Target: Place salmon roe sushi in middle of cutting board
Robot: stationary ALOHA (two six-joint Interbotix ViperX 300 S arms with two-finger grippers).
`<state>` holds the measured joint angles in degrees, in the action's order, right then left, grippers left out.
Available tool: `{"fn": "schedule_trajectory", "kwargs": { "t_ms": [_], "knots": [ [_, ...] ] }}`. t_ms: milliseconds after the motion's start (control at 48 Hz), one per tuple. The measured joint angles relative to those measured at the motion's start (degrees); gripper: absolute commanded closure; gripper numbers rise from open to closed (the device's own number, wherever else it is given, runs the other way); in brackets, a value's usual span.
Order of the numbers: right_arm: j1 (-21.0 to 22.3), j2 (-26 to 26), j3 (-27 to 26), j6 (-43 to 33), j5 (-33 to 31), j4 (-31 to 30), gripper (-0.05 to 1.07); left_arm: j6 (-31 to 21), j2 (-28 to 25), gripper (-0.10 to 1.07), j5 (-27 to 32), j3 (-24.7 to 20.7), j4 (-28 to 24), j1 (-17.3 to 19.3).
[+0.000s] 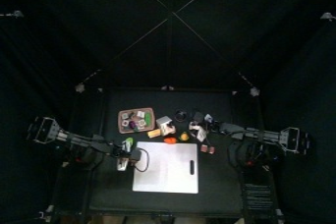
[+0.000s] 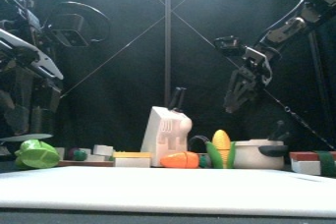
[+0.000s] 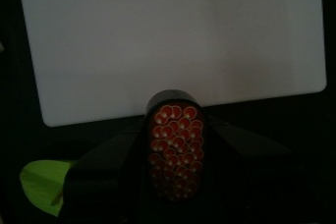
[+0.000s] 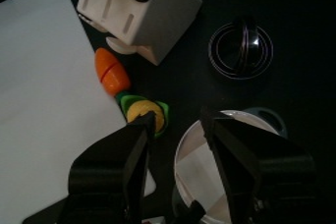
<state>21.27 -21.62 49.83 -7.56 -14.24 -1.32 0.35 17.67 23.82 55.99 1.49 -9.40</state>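
Your left gripper (image 3: 175, 159) is clamped on the salmon roe sushi (image 3: 176, 147) (orange beads in a dark wrap), held just off one edge of the white cutting board (image 3: 171, 41), whose surface lies bare. A green item (image 3: 39, 184) sits beside it. Your right gripper (image 4: 178, 154) hangs with jaws apart near the corn (image 4: 141, 112), carrot (image 4: 109, 69) and white knife block (image 4: 138, 17).

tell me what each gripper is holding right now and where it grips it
The left gripper holds the salmon roe sushi, clamped by its dark sides with the roe top showing, at the cutting board's edge. The right gripper is open and holds nothing.
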Motion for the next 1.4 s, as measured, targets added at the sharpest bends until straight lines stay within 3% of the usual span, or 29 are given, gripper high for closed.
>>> {"fn": "schedule_trajectory", "kwargs": {
  "t_ms": [354,521,688,979,1396],
  "knots": [
    [-1.0,0.0,0.0,0.0,-0.2,0.0,0.23,-0.2,-2.1,0.39,-5.4,-5.0,-0.2,0.7],
    [-1.0,0.0,0.1,0.1,-0.2,0.0,0.23,-0.1,-8.3,0.39,-7.2,-10.4,3.4,1.8],
    [-1.0,0.1,0.4,0.0,-0.2,-0.1,0.23,0.1,-16.2,0.39,-5.2,-17.3,7.1,2.4],
    [-1.1,0.4,0.8,0.1,-0.2,-0.1,0.23,0.2,-26.7,0.38,-0.6,-29.2,5.0,4.1],
    [-1.0,1.7,0.9,0.1,-0.2,-0.1,0.23,0.3,-35.0,0.37,-1.8,-37.4,1.8,4.0]
  ]
}}
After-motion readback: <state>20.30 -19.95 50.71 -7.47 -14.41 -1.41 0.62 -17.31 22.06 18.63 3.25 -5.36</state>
